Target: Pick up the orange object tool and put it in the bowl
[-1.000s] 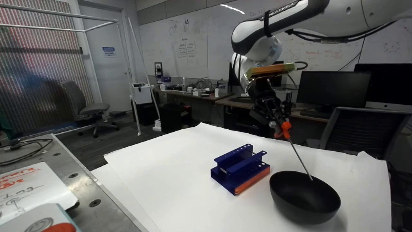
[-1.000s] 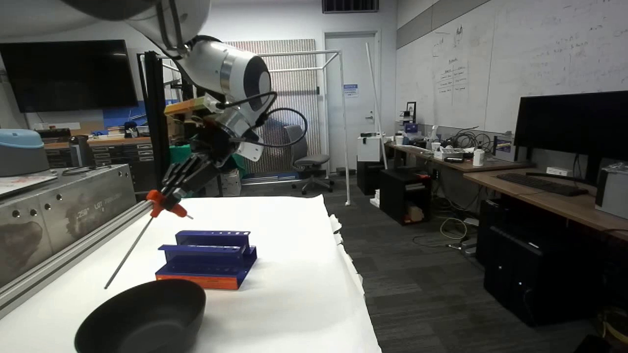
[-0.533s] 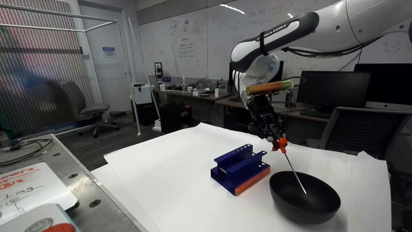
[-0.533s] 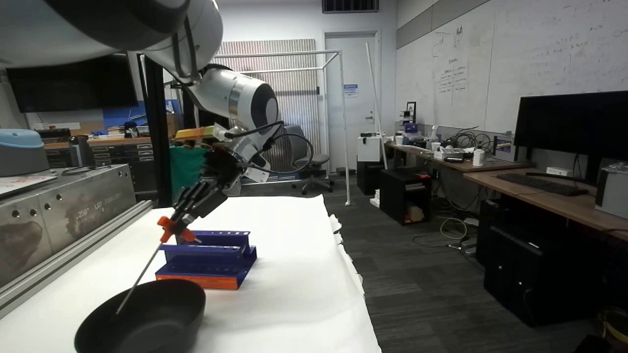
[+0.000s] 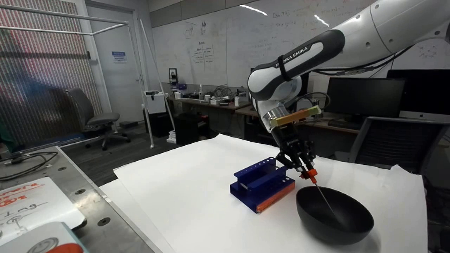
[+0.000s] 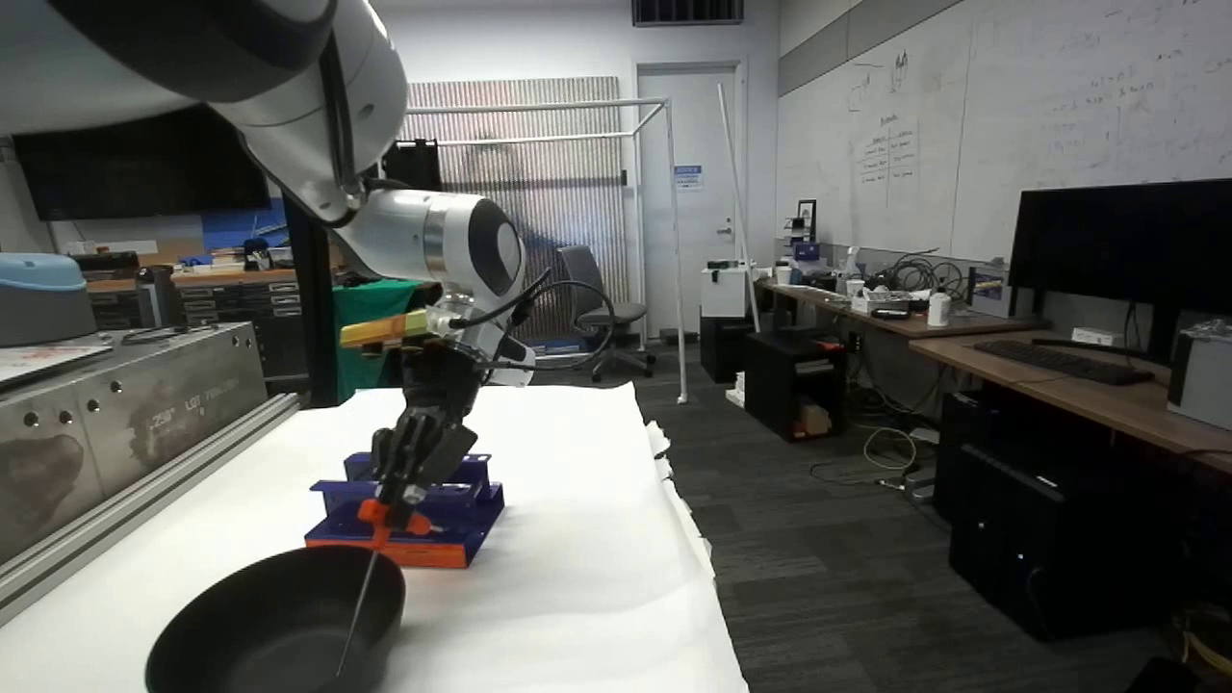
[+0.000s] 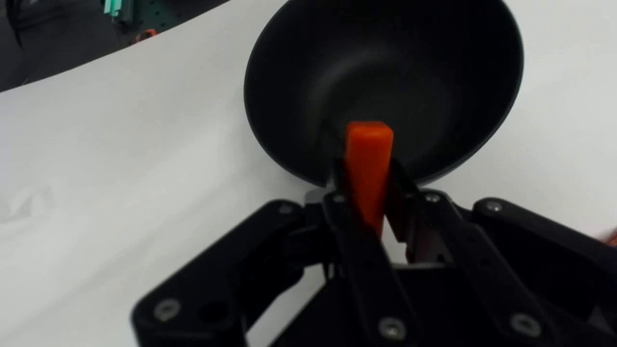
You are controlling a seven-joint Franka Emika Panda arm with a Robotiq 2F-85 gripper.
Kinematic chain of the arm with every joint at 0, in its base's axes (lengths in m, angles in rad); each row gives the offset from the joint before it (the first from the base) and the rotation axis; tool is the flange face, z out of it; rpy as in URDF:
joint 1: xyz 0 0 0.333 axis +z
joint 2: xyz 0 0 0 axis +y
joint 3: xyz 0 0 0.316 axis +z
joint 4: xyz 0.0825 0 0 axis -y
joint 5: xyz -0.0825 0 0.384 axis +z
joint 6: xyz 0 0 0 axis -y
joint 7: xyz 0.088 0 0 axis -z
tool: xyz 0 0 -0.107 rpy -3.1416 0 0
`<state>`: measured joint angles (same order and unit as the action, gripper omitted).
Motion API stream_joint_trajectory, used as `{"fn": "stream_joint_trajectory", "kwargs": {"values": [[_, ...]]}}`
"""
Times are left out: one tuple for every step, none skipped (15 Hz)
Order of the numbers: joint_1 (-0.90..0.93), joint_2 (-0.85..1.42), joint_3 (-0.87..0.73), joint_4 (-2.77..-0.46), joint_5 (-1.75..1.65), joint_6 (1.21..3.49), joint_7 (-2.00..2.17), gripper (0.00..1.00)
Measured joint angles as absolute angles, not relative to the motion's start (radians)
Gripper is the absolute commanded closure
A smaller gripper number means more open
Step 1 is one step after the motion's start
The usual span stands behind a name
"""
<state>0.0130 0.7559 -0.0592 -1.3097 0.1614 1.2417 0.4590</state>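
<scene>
The orange tool [image 5: 311,174] has an orange-red T-shaped handle and a long thin metal rod. It also shows in an exterior view [image 6: 375,517] and in the wrist view [image 7: 369,154]. My gripper [image 5: 305,169] is shut on the handle, which sits between the fingers in the wrist view [image 7: 368,185]. The handle is above and beside the near rim of the black bowl [image 5: 328,228]. The rod slants down into the bowl, which also shows in an exterior view [image 6: 269,626] and the wrist view [image 7: 289,86]. Whether the rod tip touches the bowl is hard to tell.
A blue slotted rack [image 5: 262,186] with an orange base edge stands beside the bowl, close to my gripper; it also shows in an exterior view [image 6: 414,510]. White paper [image 5: 182,182] covers the table. A metal bench [image 5: 95,200] runs along one side.
My gripper has lowered with the tool toward the bowl, and its rod has gone from the rim down inside it. The wrist has tilted. The bowl has shifted slightly.
</scene>
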Motion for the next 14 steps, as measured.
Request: {"fn": "stream_joint_trajectory", "kwargs": {"values": [[0.02,0.756,-0.059,-1.324,0.138,1.253,0.454,0.84],[0.028,0.756,-0.059,-1.339,0.117,1.267,0.45,0.53],[0.035,0.756,-0.059,-1.352,0.101,1.279,0.449,0.51],[0.041,0.756,-0.059,-1.363,0.086,1.289,0.448,0.45],[0.047,0.755,-0.059,-1.373,0.072,1.298,0.446,0.37],[0.051,0.753,-0.059,-1.379,0.057,1.306,0.442,0.3],[0.053,0.748,-0.059,-1.386,0.046,1.315,0.439,0.22],[0.055,0.74,-0.059,-1.395,0.044,1.325,0.436,0.15],[0.057,0.729,-0.059,-1.404,0.044,1.332,0.433,0.06],[0.059,0.718,-0.059,-1.412,0.044,1.344,0.429,0.01],[0.06,0.703,-0.058,-1.421,0.044,1.358,0.425,0.0],[0.061,0.685,-0.057,-1.428,0.044,1.377,0.42,0.0],[0.062,0.662,-0.056,-1.437,0.044,1.4,0.413,0.0],[0.063,0.636,-0.055,-1.446,0.044,1.428,0.408,0.0]]}}
